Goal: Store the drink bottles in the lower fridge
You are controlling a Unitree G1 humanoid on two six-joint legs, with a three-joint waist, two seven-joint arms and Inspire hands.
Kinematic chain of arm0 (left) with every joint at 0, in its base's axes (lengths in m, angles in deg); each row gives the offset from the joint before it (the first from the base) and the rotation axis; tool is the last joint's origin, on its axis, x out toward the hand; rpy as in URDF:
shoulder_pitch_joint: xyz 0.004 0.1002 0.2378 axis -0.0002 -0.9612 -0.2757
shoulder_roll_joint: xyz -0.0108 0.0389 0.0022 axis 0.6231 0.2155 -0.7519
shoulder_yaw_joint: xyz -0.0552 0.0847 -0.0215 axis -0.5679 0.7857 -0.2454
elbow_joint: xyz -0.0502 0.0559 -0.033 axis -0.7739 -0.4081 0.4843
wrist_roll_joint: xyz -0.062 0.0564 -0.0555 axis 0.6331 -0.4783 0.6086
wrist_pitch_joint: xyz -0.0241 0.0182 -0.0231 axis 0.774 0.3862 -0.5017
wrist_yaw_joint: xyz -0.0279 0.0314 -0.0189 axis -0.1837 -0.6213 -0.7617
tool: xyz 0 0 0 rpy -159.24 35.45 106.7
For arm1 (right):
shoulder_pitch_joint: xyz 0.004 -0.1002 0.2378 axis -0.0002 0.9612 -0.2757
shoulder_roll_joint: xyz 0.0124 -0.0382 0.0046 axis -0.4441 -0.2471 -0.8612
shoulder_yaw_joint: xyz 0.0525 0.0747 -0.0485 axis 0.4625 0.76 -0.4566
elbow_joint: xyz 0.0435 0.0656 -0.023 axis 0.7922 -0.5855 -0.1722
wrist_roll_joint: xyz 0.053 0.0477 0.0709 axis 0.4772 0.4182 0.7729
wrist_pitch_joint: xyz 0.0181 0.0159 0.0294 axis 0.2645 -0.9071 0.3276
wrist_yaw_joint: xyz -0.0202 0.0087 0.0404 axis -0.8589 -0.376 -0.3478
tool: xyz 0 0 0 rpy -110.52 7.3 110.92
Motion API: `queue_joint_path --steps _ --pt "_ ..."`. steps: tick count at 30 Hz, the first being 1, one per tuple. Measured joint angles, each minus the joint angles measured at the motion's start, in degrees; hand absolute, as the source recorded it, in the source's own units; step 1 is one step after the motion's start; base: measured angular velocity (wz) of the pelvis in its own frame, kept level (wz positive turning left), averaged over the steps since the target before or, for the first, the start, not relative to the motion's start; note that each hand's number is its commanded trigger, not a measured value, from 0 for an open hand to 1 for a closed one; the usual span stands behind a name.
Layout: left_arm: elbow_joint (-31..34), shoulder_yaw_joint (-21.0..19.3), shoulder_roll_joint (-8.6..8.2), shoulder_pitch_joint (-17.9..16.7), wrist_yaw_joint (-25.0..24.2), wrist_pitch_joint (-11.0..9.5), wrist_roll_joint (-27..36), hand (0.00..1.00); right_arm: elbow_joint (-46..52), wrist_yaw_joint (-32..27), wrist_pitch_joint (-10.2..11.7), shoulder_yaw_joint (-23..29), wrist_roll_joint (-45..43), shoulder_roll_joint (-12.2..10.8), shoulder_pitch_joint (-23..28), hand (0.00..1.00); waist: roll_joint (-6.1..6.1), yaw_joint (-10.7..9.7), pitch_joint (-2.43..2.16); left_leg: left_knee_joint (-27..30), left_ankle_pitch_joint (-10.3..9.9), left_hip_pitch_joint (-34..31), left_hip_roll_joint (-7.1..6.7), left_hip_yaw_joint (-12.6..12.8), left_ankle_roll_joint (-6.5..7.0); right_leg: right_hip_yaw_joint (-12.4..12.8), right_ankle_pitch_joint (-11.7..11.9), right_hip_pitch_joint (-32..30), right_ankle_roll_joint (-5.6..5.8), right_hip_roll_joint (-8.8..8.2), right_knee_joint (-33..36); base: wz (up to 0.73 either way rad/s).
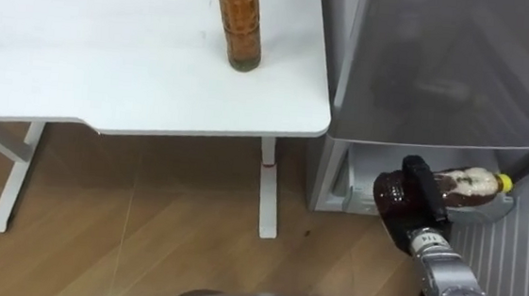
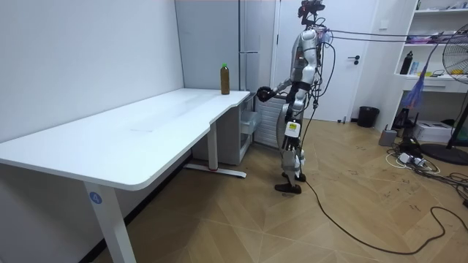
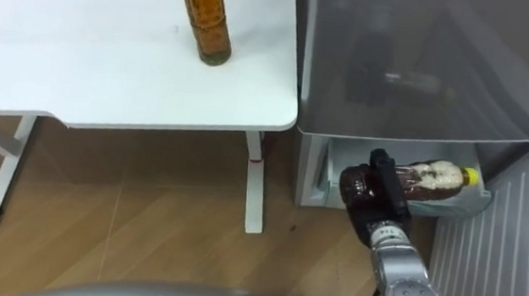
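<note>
Right hand (image 1: pixel 419 193): lower right of the left eye view; dark fingers are curled round the fat base end of a drink bottle (image 1: pixel 465 186), clamping it sideways.
Held bottle: lies level, with its yellow cap (image 1: pixel 504 182) toward the frame's right and brown drink inside. It is at the mouth of the lower fridge compartment (image 1: pixel 357 169), under the grey upper door (image 1: pixel 450 68). Whether it rests on anything there I cannot tell.
Second bottle (image 1: pixel 239 23): upright at upper centre on the white table (image 1: pixel 110 70), near the table's right edge and well apart from the hand. It is not yet put away.
Ribbed white panel (image 1: pixel 511 257): lower right corner, just beside the forearm; probably the inside of the open lower door.
Stance: in the room view the robot stands upright in front of the fridge, to the right of the table's far end, arm reaching toward the fridge.
Risk, rolling: a round bottle laid on its side may roll back out if the fingers let go short of a rim.
Risk, knock: the cap end or wrist could strike the compartment wall or the upper door's edge, because the opening is low and the hand hides much of it.
Risk, grip: the hold is at one end, so the long part could droop and slip.
Risk, later: reaching for the table bottle, so near the edge, could tip it to the floor.
</note>
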Motion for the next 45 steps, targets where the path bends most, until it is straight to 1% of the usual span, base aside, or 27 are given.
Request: queue_joint_path --steps 3,9,10,12,13,15,17,18,19,20,21,22,23,24,26,27,30,32,33,34,35,37,38,40,41,45 --pt "0.54 -0.08 0.02 -1.04 -0.75 0.04 0.44 0.0 -1.75 -0.08 0.68 1.39 0.1 0.27 -1.31 1.0 -0.01 -0.12 0.0 0.08 0.0 0.05 -0.04 -0.09 0.0 -0.26 0.0 0.33 -0.01 -0.04 -0.02 0.04" --pt "0.75 -0.47 0.01 -1.26 -0.68 0.55 0.39 0.0 -6.38 -1.35 0.24 3.65 1.31 0.31 -3.18 1.0 -0.06 -0.23 -0.03 0.03 0.01 0.27 -0.29 -0.76 0.0 -0.66 -0.23 0.72 -0.04 -0.17 -0.04 0.05" --pt "0.99 -0.94 -0.01 -1.3 -0.71 0.67 0.44 0.0 -7.81 -1.54 -0.11 4.32 1.42 0.31 -3.85 1.0 -0.08 -0.18 -0.03 0.03 0.01 0.23 -0.3 -0.78 0.0 -0.67 -0.22 0.7 -0.04 -0.18 -0.05 0.0" --pt "1.07 -1.19 0.02 -1.16 -0.69 0.8 0.45 0.0 -9.69 -1.85 -0.38 5.4 2.27 0.35 -4.82 1.0 -0.04 -0.07 -0.06 0.08 0.01 -0.02 -0.6 -0.99 0.0 -0.98 -0.24 0.56 -0.02 -0.28 0.02 0.05" --pt "1.14 -1.22 0.08 -0.86 -0.69 0.91 0.4 0.0 -10.42 -2.54 -0.45 5.89 2.37 0.41 -5.72 1.0 -0.05 -0.1 -0.18 0.44 0.02 -0.94 -0.57 -1.22 0.01 -1.21 -0.41 -0.37 -0.03 -0.34 0.19 0.1" --pt "1.27 -1.21 0.25 -0.16 -0.71 0.95 0.59 0.0 -12.72 -2.74 -0.75 7.03 2.39 0.41 -8.36 1.0 0.03 -0.34 -0.22 1.46 0.03 -2.98 -0.57 -1.56 0.03 -1.28 -0.36 -1.99 -0.07 -0.19 0.3 0.09" --pt "1.21 -1.21 0.52 1.45 -0.74 1.09 0.61 0.0 -16.31 -3.77 -0.81 8.05 2.43 0.7 -13.05 1.0 0.21 -0.24 -0.35 2.16 0.1 -5.3 -0.45 -1.51 0.1 -1.25 -0.16 -4.5 -0.2 -0.13 1.5 0.0" --pt "1.0 -1.18 0.61 1.95 -0.76 1.11 0.57 0.0 -17.05 -3.93 -0.82 8.15 2.35 0.85 -14.25 1.0 0.26 -0.36 -0.4 2.16 0.24 -5.85 -0.45 -1.52 0.15 -1.27 -0.14 -5.17 -0.23 -0.18 2.06 0.0" --pt "0.63 -1.17 0.84 2.8 -0.75 1.1 0.6 0.0 -18.95 -3.95 -0.89 8.68 2.29 1.1 -17.14 1.0 0.26 -0.52 -0.4 2.09 0.63 -6.93 -0.48 -1.54 0.21 -1.31 -0.13 -6.59 -0.24 -0.3 2.93 0.0" --pt "0.32 -1.11 1.15 4.36 -0.65 1.12 0.67 0.0 -21.27 -4.1 -0.89 9.54 2.26 1.33 -20.17 1.0 0.39 -0.54 -0.44 2.11 1.07 -8.27 -0.23 -1.5 0.27 -1.35 -0.12 -7.96 -0.26 -0.31 3.79 0.0" --pt "0.31 -1.07 1.37 5.03 -0.56 1.1 0.75 0.0 -22.51 -3.58 -0.88 9.54 2.28 1.39 -21.13 1.0 0.52 -0.54 -0.51 2.13 1.3 -8.95 -0.21 -1.48 0.29 -1.42 -0.07 -8.76 -0.31 -0.36 4.32 0.04" --pt "-0.11 -0.95 1.82 6.35 -0.52 1.08 0.76 0.0 -24.1 -2.3 -1.27 9.55 2.35 1.39 -22.25 1.0 0.17 -0.76 -0.16 2.1 1.63 -10.08 -0.18 -1.5 0.31 -1.67 0.04 -10.21 -0.48 -0.65 4.96 0.0" --pt "-0.85 -0.94 2.0 8.51 -0.54 1.06 0.69 0.0 -27.78 -2.23 -1.52 9.78 2.19 1.74 -24.87 1.0 -0.11 -0.7 0.16 2.32 2.05 -11.59 -0.18 -1.53 0.38 -1.81 0.21 -11.82 -0.66 -0.77 5.62 0.0" --pt "-1.14 -0.93 2.02 9.56 -0.53 0.97 0.73 0.0 -29.41 -2.23 -1.56 9.92 2.12 2.07 -26.12 1.0 -0.12 -0.68 0.26 2.72 2.21 -12.68 -0.17 -1.54 0.44 -1.85 0.26 -12.89 -0.67 -0.84 6.15 0.0" --pt "-1.92 -0.72 2.21 12.75 -0.33 0.33 0.78 0.0 -33.62 -2.25 -1.6 10.13 1.14 3.7 -30.57 1.0 0.02 -0.08 0.38 4.84 2.36 -17.58 0.04 -1.37 0.65 -1.82 0.39 -18.07 -0.74 -0.96 8.45 -0.02" --pt "-1.89 -0.72 2.3 13.22 -0.23 0.17 0.83 0.0 -34.09 -2.24 -1.58 10.13 0.98 4.11 -31.3 1.0 0.02 0.16 0.39 5.29 2.39 -18.69 0.09 -1.34 0.7 -1.77 0.39 -19.29 -0.74 -1.0 9.1 -0.03" --pt "-3.03 -0.18 2.58 15.2 0.26 -0.51 1.75 0.0 -36.29 -1.9 -1.64 10.15 0.21 5.01 -34.9 1.0 -0.42 0.5 0.67 7.03 2.59 -22.77 0.19 -0.8 0.9 -1.73 0.29 -23.97 -0.87 -1.34 11.81 -0.06" --pt "-5.79 1.65 3.14 18.08 0.2 -1.09 1.78 0.0 -38.81 -1.7 -2.03 10.14 0.04 6.04 -37.69 1.0 -1.09 0.57 1.28 8.07 3.07 -25.91 0.16 -0.48 1.15 -1.61 0.17 -27.5 -0.98 -1.71 13.58 -0.02" --pt "-6.11 1.87 3.22 18.62 0.17 -1.52 1.78 0.0 -38.86 -1.7 -2.06 10.15 -0.02 6.39 -37.85 1.0 -1.29 0.72 1.41 8.12 3.26 -26.55 0.1 -0.42 1.22 -1.63 0.14 -28.19 -0.96 -1.83 13.96 0.06" --pt "-6.63 2.29 3.28 19.59 0.14 -2.25 1.82 0.0 -38.92 -1.66 -2.07 10.17 0.02 7.23 -37.97 1.0 -1.54 1.33 1.58 8.16 3.56 -27.7 -0.01 -0.14 1.36 -1.63 0.06 -29.61 -0.94 -2.09 14.31 0.0" --pt "-6.64 2.7 3.29 20.15 0.06 -2.63 1.83 0.0 -39.02 -1.66 -2.07 10.17 -0.09 8.09 -38.08 1.0 -1.64 1.94 1.66 8.3 3.74 -28.74 -0.02 0.04 1.49 -1.58 0.07 -30.78 -0.91 -2.21 14.66 0.0" --pt "-6.71 2.71 3.46 20.59 -0.08 -2.96 1.88 0.0 -39.23 -1.66 -2.15 10.16 -0.94 9.08 -38.98 1.0 -1.76 2.68 1.78 8.74 3.83 -30.29 -0.12 0.23 1.58 -1.21 0.06 -32.73 -0.86 -2.37 15.54 -0.06" --pt "-6.69 2.86 3.81 20.59 -0.08 -3.44 2.37 0.0 -39.55 -1.67 -2.17 10.14 -1.16 9.61 -40.06 1.0 -1.81 2.77 1.81 9.23 3.84 -31.58 -0.21 0.22 1.59 -1.18 0.02 -34.16 -0.85 -2.54 16.39 0.0" --pt "-6.92 3.3 4.57 20.52 0.11 -3.76 3.09 0.0 -39.99 -1.54 -2.22 10.13 -1.37 10.02 -40.61 1.0 -1.91 2.72 1.87 9.71 3.91 -32.88 -0.33 0.21 1.68 -1.21 -0.05 -35.68 -0.86 -2.8 17.36 0.0" --pt "-6.92 3.83 4.99 20.55 0.37 -3.75 3.33 0.0 -40.01 -1.87 -2.22 10.13 -1.37 10.45 -41.33 1.0 -1.96 2.73 1.91 9.82 3.99 -33.68 -0.66 0.3 1.81 -1.16 -0.46 -36.85 -0.81 -3.26 18.31 0.0" --pt "-6.86 3.91 6.04 20.61 0.58 -3.74 3.29 0.0 -40.01 -3.84 -2.31 10.1 -1.37 10.91 -44.02 1.0 -2.21 2.85 2.07 10.14 4.24 -35.98 -0.91 1.73 2.18 -1.04 -0.87 -40.35 -0.7 -4.27 20.48 -0.1"
